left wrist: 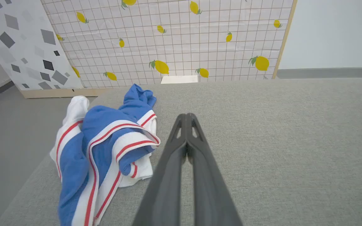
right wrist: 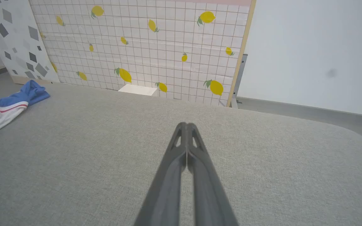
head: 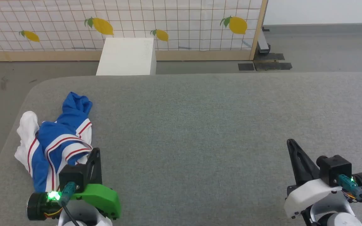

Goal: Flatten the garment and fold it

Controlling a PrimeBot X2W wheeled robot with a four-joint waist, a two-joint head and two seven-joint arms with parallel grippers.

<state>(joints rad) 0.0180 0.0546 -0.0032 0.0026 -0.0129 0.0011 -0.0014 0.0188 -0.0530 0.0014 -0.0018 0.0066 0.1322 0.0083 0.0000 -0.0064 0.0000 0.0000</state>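
The garment (head: 55, 141) lies in a crumpled heap on the left part of the grey surface (head: 200, 125), close to its left edge. It is bunched blue cloth with white bands edged in thin red stripes. One blue end points toward the far side, and a white part droops at the edge. No lettering can be read in the folds.

The left jaws are clenched tight with nothing between them. Their dark fingers (head: 94, 163) stand just beside the heap's near right side. In the left wrist view the fingers (left wrist: 171, 169) run over bare grey cloth with the garment (left wrist: 105, 147) to their left (whether the tips brush the white hem, I cannot tell).

The right jaws are likewise pressed together and empty. Their fingers (head: 298, 161) are at the right of the surface, well apart from the heap. In the right wrist view the fingers (right wrist: 171, 175) point over bare surface, and the garment (right wrist: 2, 106) shows at the far left.

Beyond the far edge a white box (head: 127, 56) stands on the floor (head: 325, 47) against a lemon-print screen (head: 168, 22). A speckled panel (left wrist: 17, 40) stands left of the screen.
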